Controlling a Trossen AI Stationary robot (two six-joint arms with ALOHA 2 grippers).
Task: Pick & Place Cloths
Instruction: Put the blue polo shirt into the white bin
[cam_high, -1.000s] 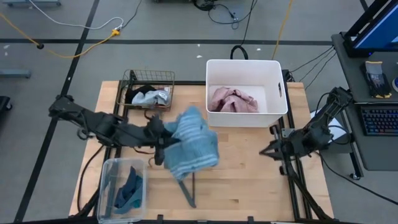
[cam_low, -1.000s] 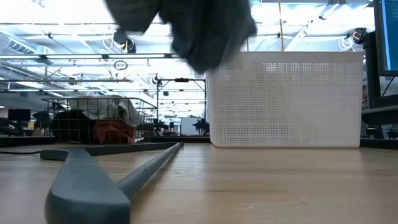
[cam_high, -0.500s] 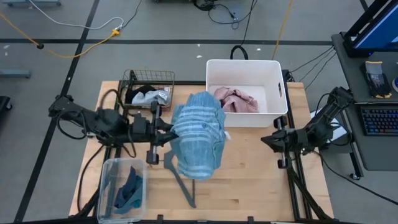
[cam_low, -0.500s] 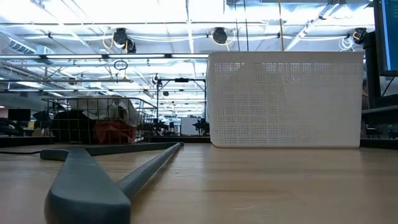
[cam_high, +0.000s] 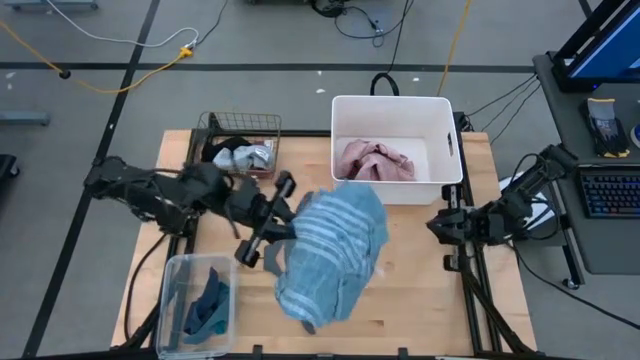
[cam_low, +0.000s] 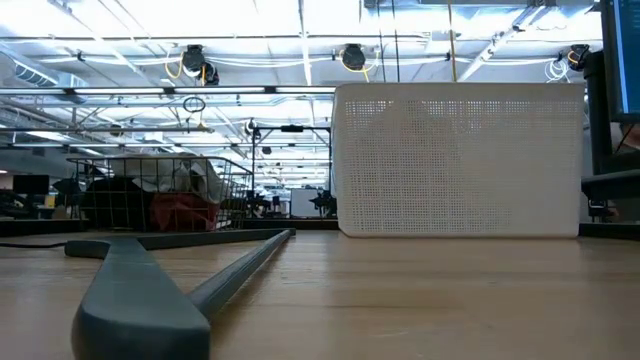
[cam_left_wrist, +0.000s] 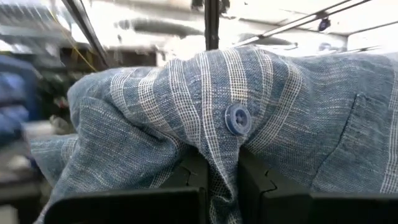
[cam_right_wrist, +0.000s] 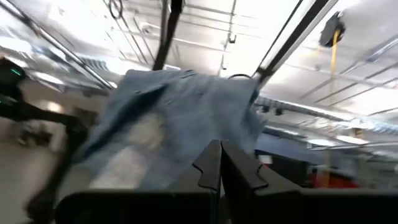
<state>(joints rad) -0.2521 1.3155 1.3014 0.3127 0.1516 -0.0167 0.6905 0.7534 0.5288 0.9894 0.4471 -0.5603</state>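
My left gripper (cam_high: 288, 218) is over the middle of the table, shut on a blue-striped shirt (cam_high: 335, 252). The shirt fills the left wrist view (cam_left_wrist: 186, 106) and does not show in the low view. A pink cloth (cam_high: 374, 160) lies in the white bin (cam_high: 448, 150) at the far side. Black and grey cloths (cam_high: 238, 154) sit in the wire basket (cam_high: 240, 124), and a teal cloth (cam_high: 207, 303) lies in the clear tub (cam_high: 172, 268). My right gripper (cam_high: 436, 228) waits shut at the table's right edge, touching nothing. My left gripper pinches a bunched fold of the striped shirt just below a blue button (cam_left_wrist: 237, 118), the cloth (cam_left_wrist: 221, 177) squeezed between the two fingers (cam_left_wrist: 193, 177). The fingers point roughly level toward the table's right. The shirt is lifted clear of the table and drapes slack beyond the fingers.
A thin grey hanger (cam_low: 140, 290) lies on the wood near the front, mostly under the held shirt in the high view. The white bin's wall (cam_low: 460, 160) stands at the far right; the wire basket (cam_low: 160, 195) is at the far left. Bare wood lies between shirt and right gripper.
My left gripper has risen and carried the striped shirt toward the table's right, turning as it went. The shirt has left the top of the low view and has swung out and spread toward the right and near side.
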